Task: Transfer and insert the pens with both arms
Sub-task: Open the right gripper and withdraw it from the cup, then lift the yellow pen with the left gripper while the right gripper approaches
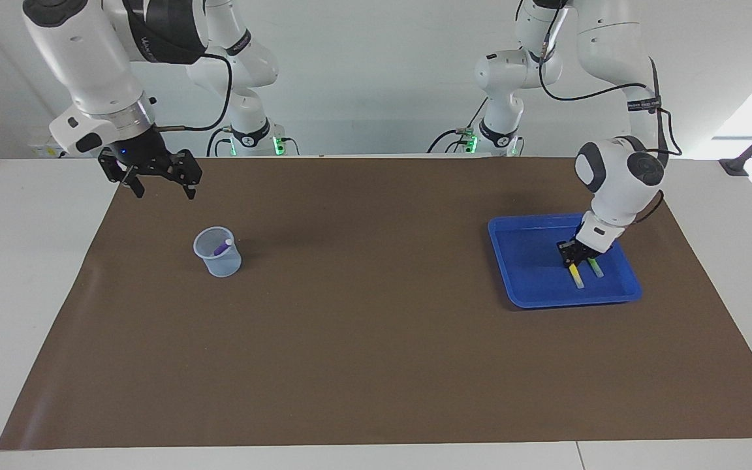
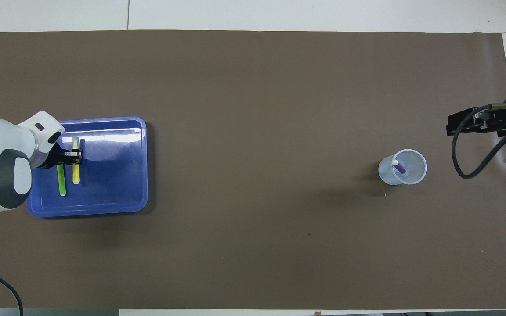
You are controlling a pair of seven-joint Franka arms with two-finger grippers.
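Observation:
A yellow pen (image 1: 576, 277) (image 2: 76, 172) is gripped near its upper end by my left gripper (image 1: 572, 256) (image 2: 76, 153), which is shut on it low inside the blue tray (image 1: 525, 264) (image 2: 112, 180). The pen casts a shadow beside itself and seems just off the tray floor. A green pen (image 1: 595, 267) (image 2: 61, 180) lies in the tray right beside it. The purple pen (image 1: 222, 247) (image 2: 399, 166) leans inside a clear cup (image 1: 218, 253) (image 2: 404, 169). My right gripper (image 1: 164, 194) (image 2: 453, 125) hangs open and empty, raised over the mat near the cup.
A brown mat (image 1: 363, 313) (image 2: 253, 131) covers most of the white table. The white bases of my two arms, with green lights (image 1: 255, 134), stand at the robots' edge. A black cable (image 2: 468, 153) loops from the right wrist above the mat beside the cup.

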